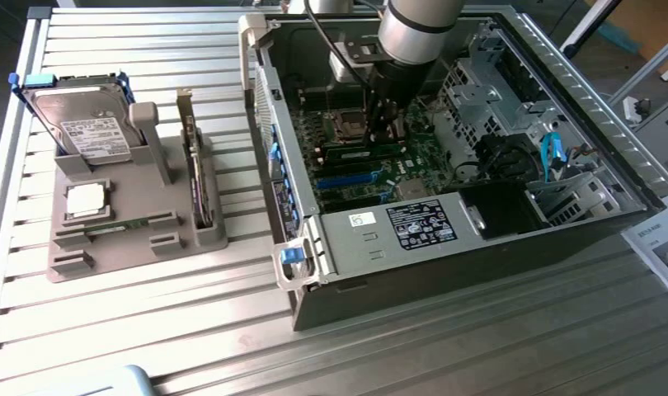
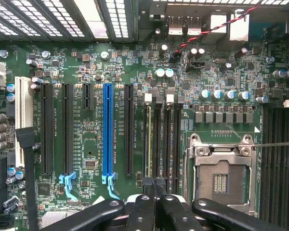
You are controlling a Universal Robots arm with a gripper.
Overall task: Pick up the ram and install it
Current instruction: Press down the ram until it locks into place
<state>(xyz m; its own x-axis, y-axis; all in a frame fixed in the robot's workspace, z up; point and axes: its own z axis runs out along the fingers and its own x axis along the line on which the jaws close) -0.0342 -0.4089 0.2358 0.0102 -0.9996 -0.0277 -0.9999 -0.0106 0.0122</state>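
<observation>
Slatted grey metal makes up the desk (image 1: pixel 147 330), and from the exterior view I count one open computer case (image 1: pixel 444 272) on it and one grey parts tray (image 1: pixel 114 247) beside it, toward the exterior view's left. The tray carries one hard drive (image 1: pixel 87 124), one square silver processor chip (image 1: pixel 86 200) and one dark card (image 1: pixel 198 177) standing on edge. A thin green strip (image 1: pixel 125 224) also lies in a groove at the tray's front; I cannot tell what it is.

My single arm (image 1: pixel 416 29) reaches down into the case, with the tool (image 1: pixel 380 124) low over the motherboard (image 1: pixel 422 161).

On the wrist view I count four memory slots (image 2: pixel 169 144) side by side, next to one bare processor socket (image 2: pixel 220 180), plus one blue expansion slot (image 2: pixel 107 130) and one white one (image 2: pixel 23 115).

The ram (image 2: pixel 149 139) stands in the memory slot nearest the expansion slots. Edge-on it shows as a thin yellow-green line; from outside the ram (image 1: pixel 362 152) reads as a long, narrow green stick just under the tool. Chips and label I cannot make out.

The tool (image 2: pixel 158 195) is closed, its two dark fingers (image 2: pixel 144 207) pressed together right over the slot ends, gripping nothing I can see.
</observation>
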